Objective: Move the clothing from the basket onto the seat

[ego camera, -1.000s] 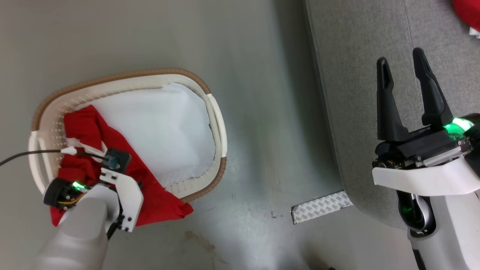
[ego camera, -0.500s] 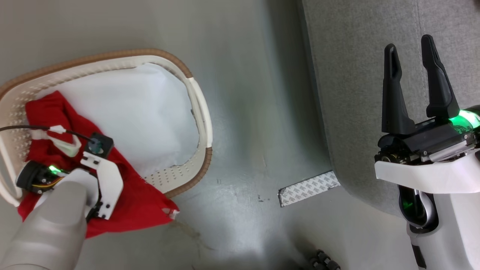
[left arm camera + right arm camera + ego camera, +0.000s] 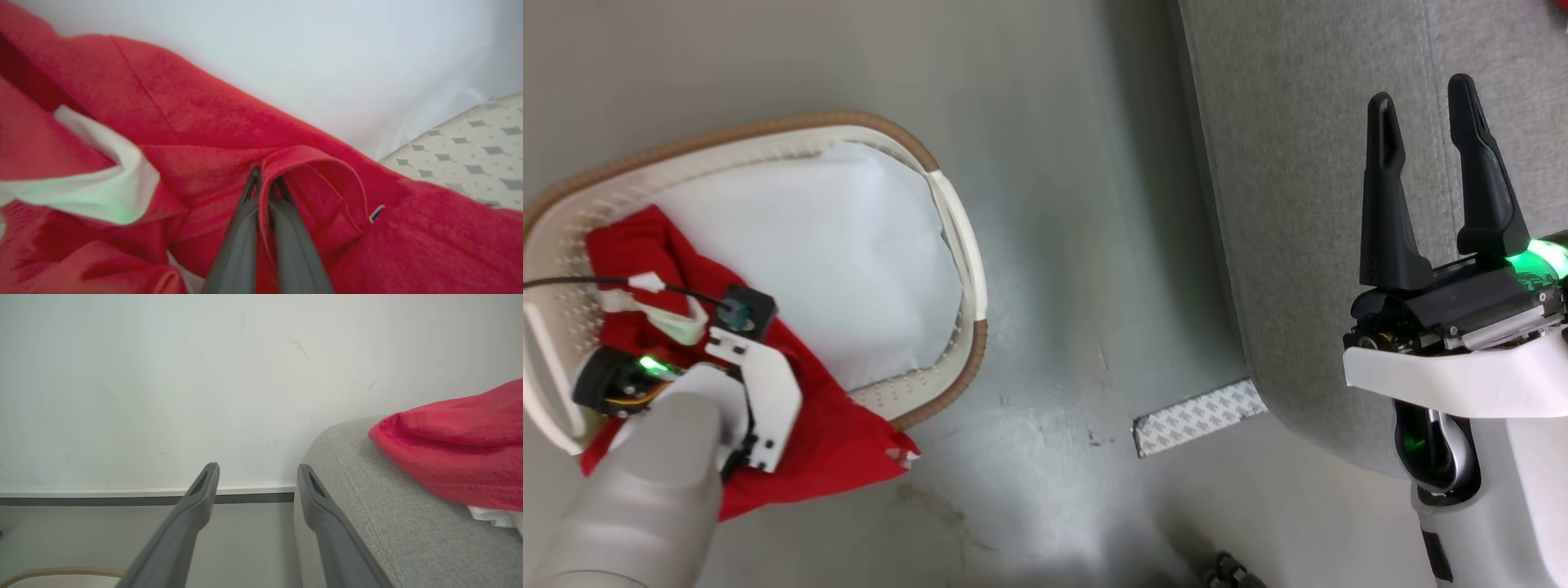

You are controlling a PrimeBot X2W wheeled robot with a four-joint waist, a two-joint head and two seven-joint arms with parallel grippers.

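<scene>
Pinching red garment (image 3: pixel 196 110) fold in laundry basket (image 3: pixel 968 261) with left tool (image 3: pixel 267 177), white sheet (image 3: pixel 825 245) underneath; right tool (image 3: pixel 1419 94) spread apart, empty, over grey seat (image 3: pixel 1282 204).

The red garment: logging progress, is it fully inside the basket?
Partly out: the clothing hangs over the basket rim, one corner outside, with the left gripper shut on a fold.

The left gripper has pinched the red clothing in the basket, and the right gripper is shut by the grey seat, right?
No: the right gripper is open, as the right wrist view shows. The left gripper does pinch the clothing.
</scene>
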